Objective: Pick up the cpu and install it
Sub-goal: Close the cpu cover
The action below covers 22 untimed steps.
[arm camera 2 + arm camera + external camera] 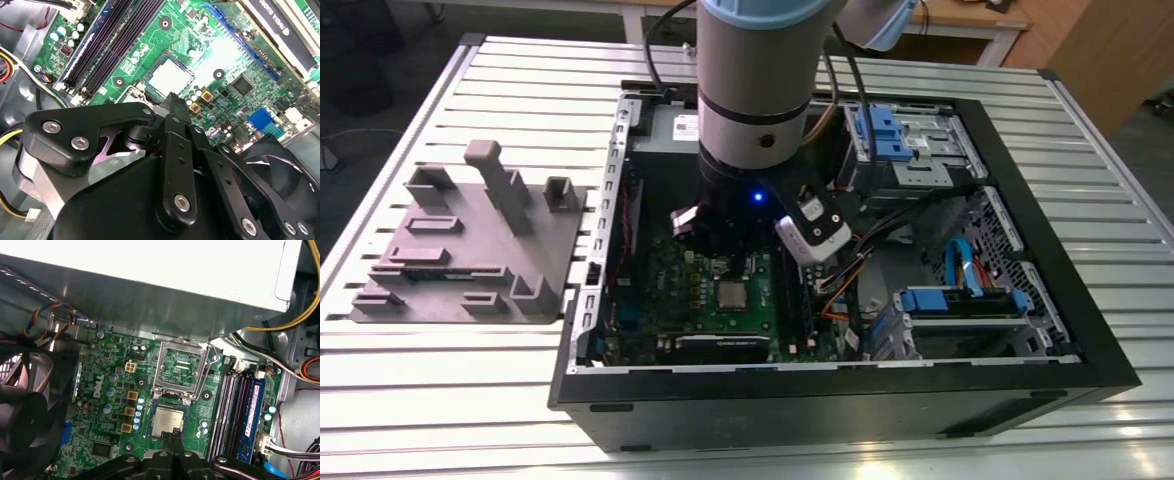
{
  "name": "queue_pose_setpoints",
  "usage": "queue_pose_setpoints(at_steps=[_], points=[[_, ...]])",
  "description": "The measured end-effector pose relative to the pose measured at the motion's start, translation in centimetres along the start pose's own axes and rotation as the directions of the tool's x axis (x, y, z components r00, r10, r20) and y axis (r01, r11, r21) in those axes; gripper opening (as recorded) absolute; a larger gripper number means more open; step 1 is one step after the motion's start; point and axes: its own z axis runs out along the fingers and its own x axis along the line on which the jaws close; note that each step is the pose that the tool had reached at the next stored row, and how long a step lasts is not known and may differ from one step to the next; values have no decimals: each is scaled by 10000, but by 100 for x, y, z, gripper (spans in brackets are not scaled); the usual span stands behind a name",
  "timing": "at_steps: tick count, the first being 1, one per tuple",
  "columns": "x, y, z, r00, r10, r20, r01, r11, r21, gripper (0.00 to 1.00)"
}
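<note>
Cpu [167, 420] lies flat on motherboard [92, 436], closed tool [173, 433] just beside it.

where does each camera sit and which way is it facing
exterior view: off the arm, high outside the open computer case, looking down into it; the arm shows.
first wrist view: on the arm, looking down at the motherboard; the black jaws' tips show near the cpu.
second wrist view: on the arm, looking along the black jaws toward the cpu.
shared: both wrist views show the cpu in its socket and the shut jaws.
</note>
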Motion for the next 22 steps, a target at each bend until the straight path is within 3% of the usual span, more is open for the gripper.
queue_pose_setpoints(at_steps=[12, 15, 18, 22], points=[[0, -1, 0, 9999, -100, 0, 100, 9999, 0, 10], [0, -1, 0, 9994, -348, -2, 348, 9994, -2, 10], [0, -1, 0, 9961, -879, -3, 879, 9961, -8, 10], [0, -1, 0, 9873, -1591, -6, 1591, 9873, -14, 10]])
